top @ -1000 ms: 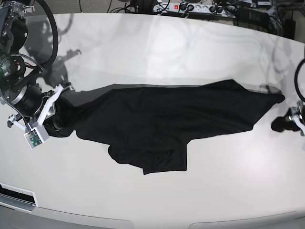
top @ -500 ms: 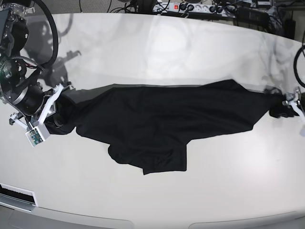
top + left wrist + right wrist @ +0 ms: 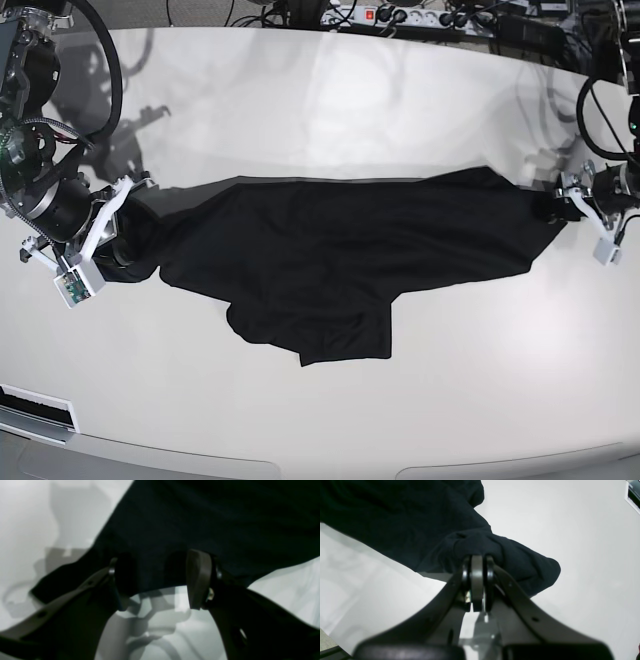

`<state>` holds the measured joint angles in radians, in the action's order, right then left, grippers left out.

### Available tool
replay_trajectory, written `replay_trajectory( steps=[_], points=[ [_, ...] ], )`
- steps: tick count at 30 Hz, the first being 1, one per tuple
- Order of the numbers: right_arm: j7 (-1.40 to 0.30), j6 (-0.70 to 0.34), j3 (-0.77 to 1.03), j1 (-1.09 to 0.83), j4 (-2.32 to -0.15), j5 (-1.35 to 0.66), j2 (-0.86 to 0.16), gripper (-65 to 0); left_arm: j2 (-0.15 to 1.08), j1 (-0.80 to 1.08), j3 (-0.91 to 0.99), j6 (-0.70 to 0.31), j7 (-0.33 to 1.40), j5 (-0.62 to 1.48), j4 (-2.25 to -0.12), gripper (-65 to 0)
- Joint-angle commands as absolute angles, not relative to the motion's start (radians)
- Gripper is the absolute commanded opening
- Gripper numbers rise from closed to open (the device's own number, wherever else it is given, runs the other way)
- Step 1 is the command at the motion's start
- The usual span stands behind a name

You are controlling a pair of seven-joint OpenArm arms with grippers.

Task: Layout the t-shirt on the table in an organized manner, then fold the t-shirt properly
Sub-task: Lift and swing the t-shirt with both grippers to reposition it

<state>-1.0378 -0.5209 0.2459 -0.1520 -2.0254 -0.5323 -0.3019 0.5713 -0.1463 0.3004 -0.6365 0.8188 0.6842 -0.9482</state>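
Note:
The black t-shirt (image 3: 340,250) lies stretched sideways across the white table (image 3: 350,110), with a folded flap hanging toward the front. My right gripper (image 3: 118,255) is at the shirt's left end. In the right wrist view it (image 3: 477,582) is shut on a bunched fold of the shirt (image 3: 395,517). My left gripper (image 3: 556,207) is at the shirt's right end. In the left wrist view it (image 3: 160,580) is open, with the shirt's edge (image 3: 212,517) reaching in between the fingers (image 3: 198,580).
A power strip with cables (image 3: 400,17) lies along the table's far edge. The table's curved front edge (image 3: 300,465) runs along the bottom of the base view. A dark slot (image 3: 35,408) sits at the front left corner.
My left arm has moved from the table's right edge in to the shirt's right end. The right gripper has kept its hold and hardly moved.

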Motion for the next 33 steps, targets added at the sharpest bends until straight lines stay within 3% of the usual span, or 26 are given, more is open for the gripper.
replay_trajectory(
  steps=[1,5,7,9,16,26,30,33],
  points=[
    [-1.018,-0.524,0.253,-0.138,-2.039,-0.546,-0.313,-65.0,0.584,-0.164,0.307,-0.627,0.806,0.687,-0.960,-31.0],
    [-1.019,-0.524,0.253,-0.139,-2.039,-0.546,-0.313,-65.0,0.557,-0.164,0.307,-0.593,0.788,0.652,-0.960,-32.3],
    [-1.019,-0.524,0.253,-0.139,-2.039,-0.546,-0.313,-65.0,0.548,-0.164,0.307,-0.559,0.783,0.632,-0.960,-44.9],
    [-1.018,-0.524,0.253,-0.138,-2.039,-0.546,-0.313,-65.0,0.548,-0.165,0.307,-0.523,0.786,0.633,-0.960,-65.0],
    [-1.014,-0.524,0.253,-0.138,-2.039,-0.546,-0.313,-65.0,0.609,-0.258,0.307,-0.517,0.938,0.769,-0.976,-65.0],
    [-0.972,-0.497,0.253,-0.135,-2.039,-0.462,-0.313,-65.0,0.760,-0.427,0.307,-0.698,1.193,1.268,-1.064,-65.0],
    [-0.933,-0.455,0.253,-0.121,-2.039,-0.414,-0.314,-65.0,0.798,-0.471,0.307,-0.698,1.298,1.481,-1.064,-65.0],
    [-0.935,-0.425,0.253,-0.075,-2.039,-0.410,-0.327,-65.0,0.821,-0.517,0.307,-0.698,1.313,1.484,-1.064,-65.0]
  ],
)
